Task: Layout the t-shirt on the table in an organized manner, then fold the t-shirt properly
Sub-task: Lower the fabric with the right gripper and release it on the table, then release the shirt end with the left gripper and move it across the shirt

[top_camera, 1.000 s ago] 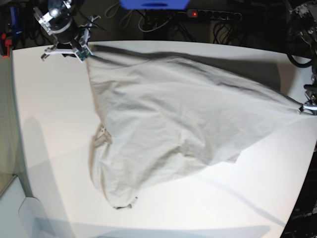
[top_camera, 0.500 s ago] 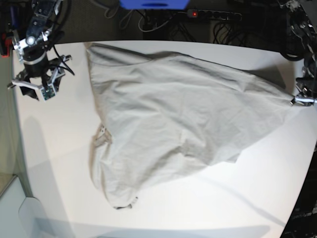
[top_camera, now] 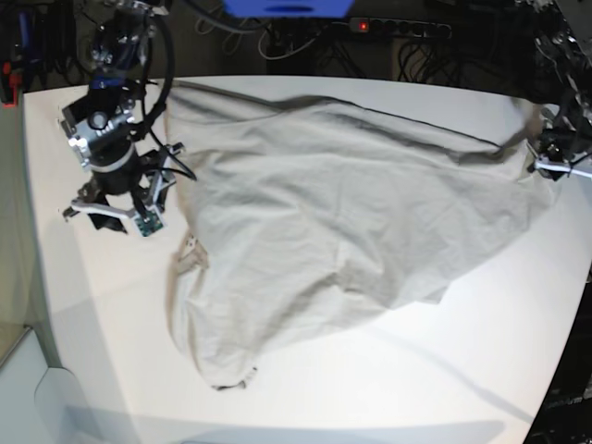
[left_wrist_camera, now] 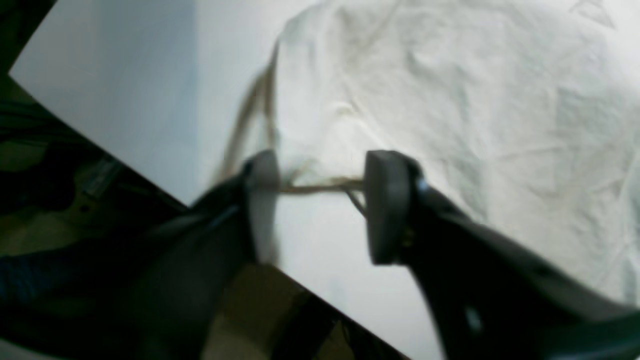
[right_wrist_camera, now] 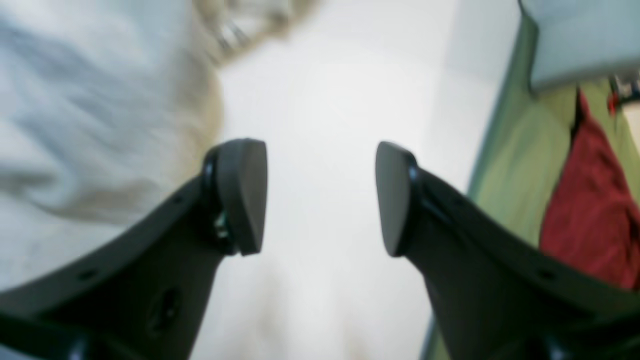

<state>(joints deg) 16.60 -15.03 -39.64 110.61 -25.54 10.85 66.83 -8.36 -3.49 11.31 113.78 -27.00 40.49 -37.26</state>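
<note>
The light grey-beige t-shirt [top_camera: 333, 231] lies spread and wrinkled across the white table [top_camera: 444, 370]. Its right corner reaches my left gripper [top_camera: 555, 168] at the table's right edge. In the left wrist view that gripper [left_wrist_camera: 320, 200] has its jaws apart, and a thin hem of the t-shirt [left_wrist_camera: 450, 100] stretches across the gap between the fingers [left_wrist_camera: 382, 200]. My right gripper [top_camera: 111, 220] hovers over bare table just left of the shirt's left edge. In the right wrist view the right gripper [right_wrist_camera: 320, 195] is open and empty, with the t-shirt [right_wrist_camera: 75, 100] to its left.
A power strip [top_camera: 398, 28] with a red light and a blue object [top_camera: 287, 7] sit behind the table's far edge. Off the table's left edge, the right wrist view shows a green surface and a red cloth [right_wrist_camera: 590, 215]. The table's edge [left_wrist_camera: 210, 210] runs right beside the left gripper.
The right gripper let go of the shirt's far-left corner, then moved nearer along the shirt's left side. The left gripper's jaws parted and shifted back slightly, rumpling the shirt's right corner.
</note>
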